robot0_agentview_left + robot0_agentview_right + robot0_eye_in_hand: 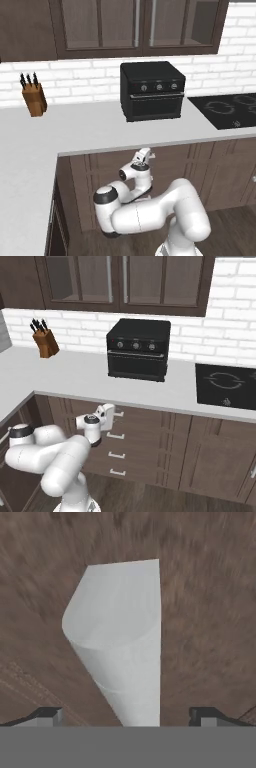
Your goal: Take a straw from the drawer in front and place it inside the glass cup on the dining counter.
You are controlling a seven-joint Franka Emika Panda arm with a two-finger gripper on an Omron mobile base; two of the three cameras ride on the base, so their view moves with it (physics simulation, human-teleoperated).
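The arm stood folded low in front of the dark-brown cabinets, its hand raised just under the edge of the white counter. In the right base view the hand sat close against the top drawer of a stack of four, right by that drawer's small silver handle; whether it touched the handle could not be told. The drawer was closed, its front flush with the ones below it.

In the hand view the fingers were spread wide apart, one dark tip at the lower left and the other at the lower right, with a pale grey shape reaching down between them. Ahead of them was blurred brown wood grain and the rest of that pale grey rounded shape, too close to make out clearly.

On the counter a black toaster oven stood against the white brick wall, with three knobs across its front. A wooden knife block with dark handles stood well to its left. A black cooktop was set into the counter to the oven's right. Dark upper cabinets with glass panes hung above.
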